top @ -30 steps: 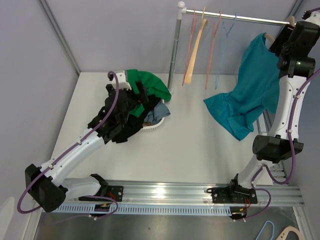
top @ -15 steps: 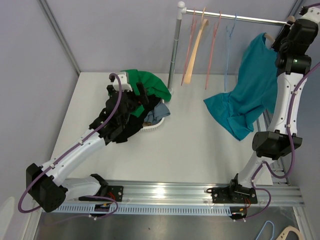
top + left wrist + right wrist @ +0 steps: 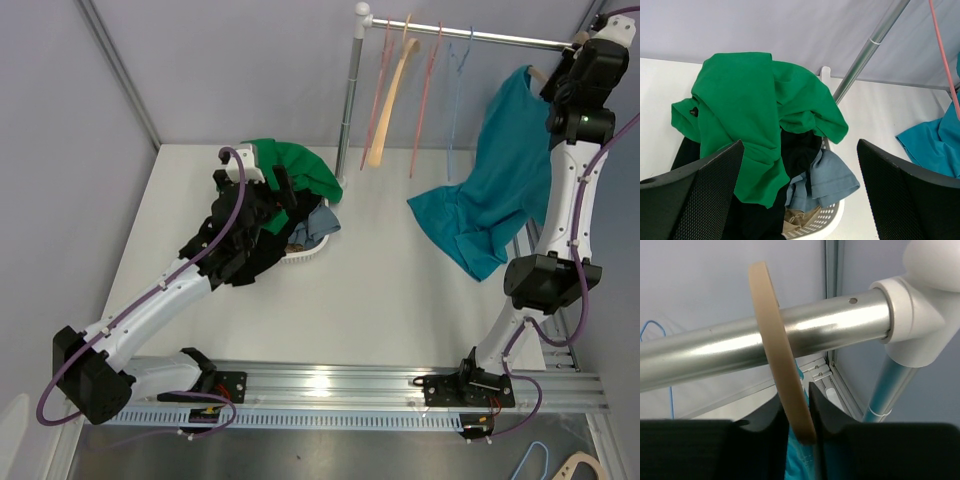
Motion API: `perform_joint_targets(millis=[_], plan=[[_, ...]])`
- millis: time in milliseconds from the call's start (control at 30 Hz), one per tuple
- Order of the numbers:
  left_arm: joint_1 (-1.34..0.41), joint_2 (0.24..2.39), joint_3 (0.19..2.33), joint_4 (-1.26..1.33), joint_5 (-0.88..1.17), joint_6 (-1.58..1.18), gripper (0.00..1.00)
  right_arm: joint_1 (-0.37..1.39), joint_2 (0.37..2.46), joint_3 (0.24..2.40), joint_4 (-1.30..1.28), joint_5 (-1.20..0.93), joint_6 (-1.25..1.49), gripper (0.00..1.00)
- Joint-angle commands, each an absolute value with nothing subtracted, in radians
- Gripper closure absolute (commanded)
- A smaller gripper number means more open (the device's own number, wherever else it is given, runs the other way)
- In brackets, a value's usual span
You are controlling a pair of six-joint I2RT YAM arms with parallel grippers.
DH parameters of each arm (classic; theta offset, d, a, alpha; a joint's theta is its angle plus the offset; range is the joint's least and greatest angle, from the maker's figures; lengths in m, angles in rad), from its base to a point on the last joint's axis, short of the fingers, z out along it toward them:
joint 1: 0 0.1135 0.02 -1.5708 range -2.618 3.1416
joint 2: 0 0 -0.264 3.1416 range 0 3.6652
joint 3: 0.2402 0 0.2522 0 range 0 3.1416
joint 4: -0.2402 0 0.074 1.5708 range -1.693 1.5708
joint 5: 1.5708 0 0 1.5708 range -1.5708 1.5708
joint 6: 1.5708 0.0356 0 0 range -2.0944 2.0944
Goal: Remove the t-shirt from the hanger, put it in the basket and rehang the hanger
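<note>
A teal t-shirt (image 3: 500, 190) hangs from a tan wooden hanger (image 3: 538, 74) at the right end of the metal rail (image 3: 470, 35), its lower half draped down to the table. In the right wrist view the hanger's hook (image 3: 772, 335) loops over the rail (image 3: 840, 320), and teal cloth (image 3: 795, 460) shows below it. My right gripper (image 3: 799, 410) is up at the rail (image 3: 578, 52), its two fingers pressed against either side of the hook. My left gripper (image 3: 800, 185) stands wide open above the laundry basket (image 3: 312, 255) at the left, holding nothing.
The white basket (image 3: 832, 220) is heaped with a green shirt (image 3: 740, 100), black and grey-blue clothes. Several empty hangers, pink (image 3: 383, 90), wooden (image 3: 392, 100) and blue (image 3: 455, 90), hang on the rail by the rack post (image 3: 350, 100). The rail's end fitting (image 3: 925, 290) is just right of the hook.
My right gripper has closed in on the hanger's hook, and the right arm has straightened up closer to the rail. The left arm has not moved.
</note>
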State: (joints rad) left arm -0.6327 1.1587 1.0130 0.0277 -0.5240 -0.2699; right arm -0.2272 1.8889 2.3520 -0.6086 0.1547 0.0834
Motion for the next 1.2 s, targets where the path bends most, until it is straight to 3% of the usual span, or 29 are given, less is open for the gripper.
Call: perform_joint_targets(millis=[0, 33, 233, 333, 833, 1033, 1167], plan=[[-0.637, 1.154, 1.005, 0.074, -0.549, -0.244, 0.01, -0.232, 1.902, 2.365, -0.565, 0.137, 0.077, 0.8], [-0.637, 1.157, 1.005, 0.077, -0.549, -0.244, 0.01, -0.233, 1.905, 2.368, -0.563, 0.135, 0.078, 0.86], [-0.637, 1.16, 1.008, 0.075, -0.555, -0.238, 0.01, -0.232, 1.914, 2.372, -0.555, 0.112, 0.074, 0.89], [-0.637, 1.155, 1.005, 0.077, -0.554, -0.235, 0.01, -0.233, 1.919, 2.372, -0.548, 0.107, 0.081, 1.0], [-0.657, 1.117, 1.032, 0.054, -0.56, -0.236, 0.01, -0.229, 1.813, 2.448, -0.572, 0.012, 0.106, 1.0], [-0.673, 1.083, 1.077, 0.012, -0.473, -0.288, 0.0, -0.198, 1.654, 2.269, -0.6, 0.031, 0.147, 1.0], [-0.715, 1.028, 1.1, -0.035, -0.454, -0.284, 0.0, -0.147, 1.493, 2.021, -0.534, 0.023, 0.143, 1.0]])
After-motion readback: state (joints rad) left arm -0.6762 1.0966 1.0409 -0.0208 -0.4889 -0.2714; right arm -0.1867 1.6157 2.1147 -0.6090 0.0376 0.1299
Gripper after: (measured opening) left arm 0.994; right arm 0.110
